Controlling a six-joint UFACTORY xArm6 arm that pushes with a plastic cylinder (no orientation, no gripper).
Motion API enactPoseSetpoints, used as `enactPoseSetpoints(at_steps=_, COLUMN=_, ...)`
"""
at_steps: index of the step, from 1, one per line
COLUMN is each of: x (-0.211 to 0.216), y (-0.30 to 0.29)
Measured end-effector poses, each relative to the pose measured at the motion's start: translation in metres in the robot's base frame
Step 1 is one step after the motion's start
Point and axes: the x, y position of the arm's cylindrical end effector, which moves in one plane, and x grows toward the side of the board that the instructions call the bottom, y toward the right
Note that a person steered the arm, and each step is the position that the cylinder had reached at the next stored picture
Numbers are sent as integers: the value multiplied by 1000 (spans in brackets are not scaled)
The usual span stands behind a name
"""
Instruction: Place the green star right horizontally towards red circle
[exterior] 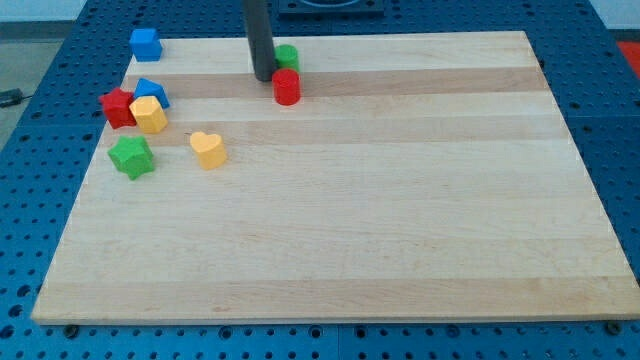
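Observation:
The green star (131,157) lies near the board's left edge, below the cluster of blocks. The red circle (287,87) stands near the view's top, left of centre. My tip (264,77) rests on the board just left of the red circle and of a green circle (288,56) behind it. The tip is far to the right of and above the green star, not touching it.
A red star (118,107), a yellow hexagon-like block (150,115) and a blue block (152,92) cluster above the green star. A yellow heart (208,149) lies to the star's right. A blue cube (146,44) sits at the top left corner of the wooden board (400,230).

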Motion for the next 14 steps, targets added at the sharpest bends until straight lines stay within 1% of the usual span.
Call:
enactPoseSetpoints(at_steps=2, x=-29, y=39)
enactPoseSetpoints(at_steps=3, x=-42, y=49)
enactPoseSetpoints(at_steps=4, x=-43, y=21)
enactPoseSetpoints(at_steps=5, x=-43, y=-25)
enactPoseSetpoints(at_steps=6, x=-27, y=-76)
enactPoseSetpoints(at_steps=7, x=1, y=-111)
enactPoseSetpoints(at_steps=8, x=5, y=-116)
enactPoseSetpoints(at_steps=10, x=36, y=-116)
enactPoseSetpoints(at_steps=11, x=45, y=-77)
enactPoseSetpoints(at_steps=13, x=102, y=-78)
enactPoseSetpoints(at_steps=14, x=109, y=-74)
